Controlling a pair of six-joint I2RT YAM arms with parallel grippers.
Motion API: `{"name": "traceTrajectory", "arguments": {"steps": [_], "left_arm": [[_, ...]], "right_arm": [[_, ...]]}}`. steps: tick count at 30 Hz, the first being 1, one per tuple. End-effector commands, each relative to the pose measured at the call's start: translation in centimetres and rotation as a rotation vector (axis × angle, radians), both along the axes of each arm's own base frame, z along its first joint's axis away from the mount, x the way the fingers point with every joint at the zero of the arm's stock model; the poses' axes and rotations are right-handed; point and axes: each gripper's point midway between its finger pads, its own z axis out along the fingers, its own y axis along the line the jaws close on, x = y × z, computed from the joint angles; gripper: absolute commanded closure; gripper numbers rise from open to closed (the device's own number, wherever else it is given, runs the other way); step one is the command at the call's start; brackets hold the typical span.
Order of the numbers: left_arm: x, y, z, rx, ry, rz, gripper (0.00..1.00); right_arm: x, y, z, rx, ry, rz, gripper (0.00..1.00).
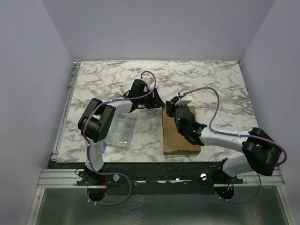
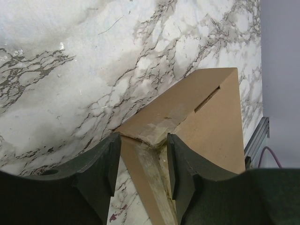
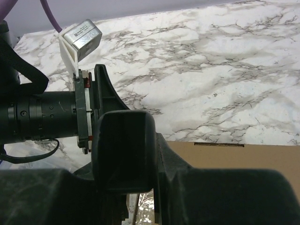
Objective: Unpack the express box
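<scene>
The express box is a flat brown cardboard mailer lying right of the table's middle. My left gripper reaches to its far left corner. In the left wrist view that taped corner fills the gap between the tips of the left gripper, which is part open around it. A slot shows in the cardboard. My right gripper rests over the box's far left part. In the right wrist view its fingers stand close together beside the cardboard. A black object shows between them.
A clear plastic organizer case lies left of the box, beside the left arm. The left arm's wrist and camera sit just left of the right gripper. A metal rail runs along the table's left edge, and walls stand on three sides.
</scene>
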Motion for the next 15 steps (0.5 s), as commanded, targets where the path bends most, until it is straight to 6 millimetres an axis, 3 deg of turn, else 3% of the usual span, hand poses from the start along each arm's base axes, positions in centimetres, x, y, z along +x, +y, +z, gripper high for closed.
{"name": "traceTrajectory", "arguments": {"steps": [1,15], "left_arm": [[0.26,-0.12,-0.59,-0.006,0.008,-0.001,0.52],[0.33,0.09,-0.92,0.0,0.019,0.015,0.53]], "right_arm": [[0.13,-0.02,0.19,0.022,-0.015,-0.029,0.99],[0.02,0.33,-0.45,0.026,0.013,-0.037,0.99]]}}
